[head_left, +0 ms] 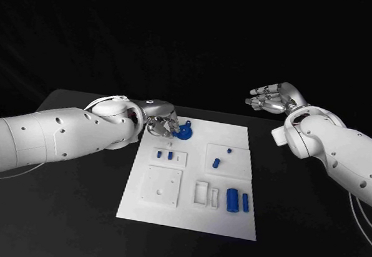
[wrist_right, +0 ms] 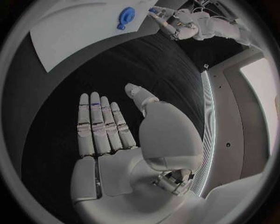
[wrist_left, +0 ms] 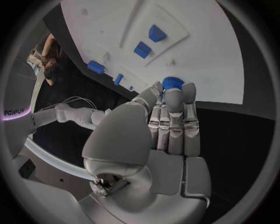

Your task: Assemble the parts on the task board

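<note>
While the left hand (head_left: pixel 161 126) is curled at the far corner of the white board (head_left: pixel 190 210), a blue part (head_left: pixel 186 130) is touched by its fingertips; a grip cannot be confirmed. The right hand (head_left: pixel 271 99) is held empty, fingers loosely spread, beyond the table (head_left: pixel 67 215).

We see a black surface (head_left: pixel 68 209) carrying a white task board (head_left: pixel 189 220), a tall rectangle lying flat at its middle, long sides running away from us. Directly on the surface we make out nothing but this board; dark bare areas flank it on both sides and run along its near edge. A thin pale cable (head_left: pixel 369 232) trails across the surface's right part, well apart from the board. In the left wrist view the board (wrist_left: pixel 216 65) lies flat against the black surface (wrist_left: pixel 239 140), its edge sharp against the dark top.
</note>
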